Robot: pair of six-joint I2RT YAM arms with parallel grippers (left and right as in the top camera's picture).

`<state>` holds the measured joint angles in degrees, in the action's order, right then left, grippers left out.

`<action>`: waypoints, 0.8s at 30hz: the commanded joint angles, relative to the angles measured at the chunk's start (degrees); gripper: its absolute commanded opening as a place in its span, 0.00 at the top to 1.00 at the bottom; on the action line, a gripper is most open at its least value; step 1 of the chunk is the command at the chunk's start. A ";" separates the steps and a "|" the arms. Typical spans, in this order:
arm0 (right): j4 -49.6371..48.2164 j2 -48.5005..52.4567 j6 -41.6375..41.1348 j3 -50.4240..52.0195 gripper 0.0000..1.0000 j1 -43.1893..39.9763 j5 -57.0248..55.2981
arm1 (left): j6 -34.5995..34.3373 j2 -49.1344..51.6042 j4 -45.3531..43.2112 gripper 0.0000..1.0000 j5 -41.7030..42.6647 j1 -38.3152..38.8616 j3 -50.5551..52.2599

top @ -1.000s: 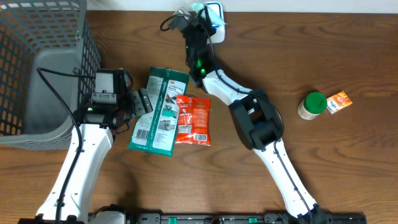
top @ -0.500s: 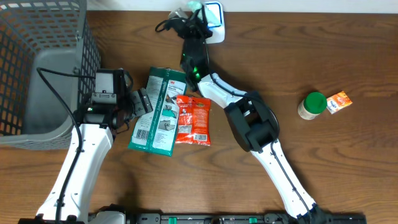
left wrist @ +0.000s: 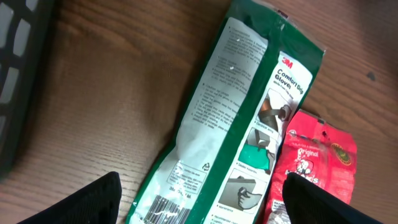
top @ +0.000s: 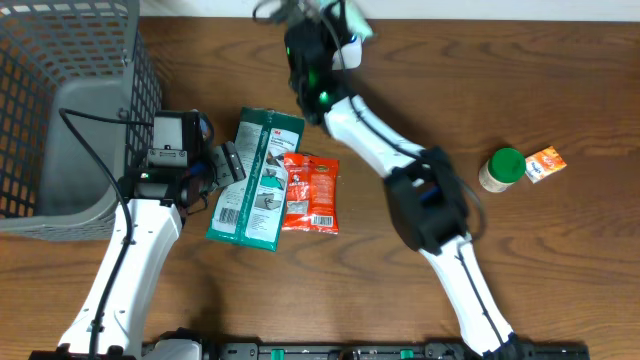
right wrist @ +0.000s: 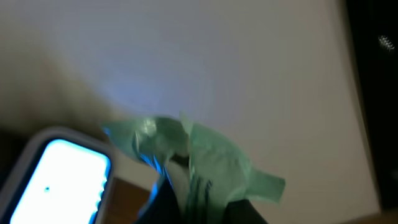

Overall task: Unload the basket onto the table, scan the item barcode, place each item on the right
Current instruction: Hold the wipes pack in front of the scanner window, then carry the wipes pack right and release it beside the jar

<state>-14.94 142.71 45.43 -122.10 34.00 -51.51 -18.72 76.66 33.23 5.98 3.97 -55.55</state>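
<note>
The right claw point(top: 338, 18) was clamped on a crinkled mint-green wrapper point(right wrist: 205, 155), just beside the rounded white scanner point(right wrist: 59, 177). The left claw point(left wrist: 199, 205) stood apart over a flat, glossy green glove packet point(left wrist: 230, 124) on the wooden tabletop point(left wrist: 112, 112).

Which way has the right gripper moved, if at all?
Yes. The right gripper moved mostly upward, near the table's far edge.

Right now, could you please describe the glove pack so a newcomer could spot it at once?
Start at the grey basket on the left of the table. To its right, near the middle, two flat packs lie side by side. The glove pack is the longer green-and-white one, left of the smaller red pack.
</note>
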 commanded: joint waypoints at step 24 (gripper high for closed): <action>81.18 -20.83 -54.82 -0.42 0.99 -39.80 49.66 | -0.48 -0.04 0.15 0.17 -0.68 -0.02 -0.94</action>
<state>64.27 119.31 -7.73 -122.83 -2.66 -3.55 -19.11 76.66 33.21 5.98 3.97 -55.55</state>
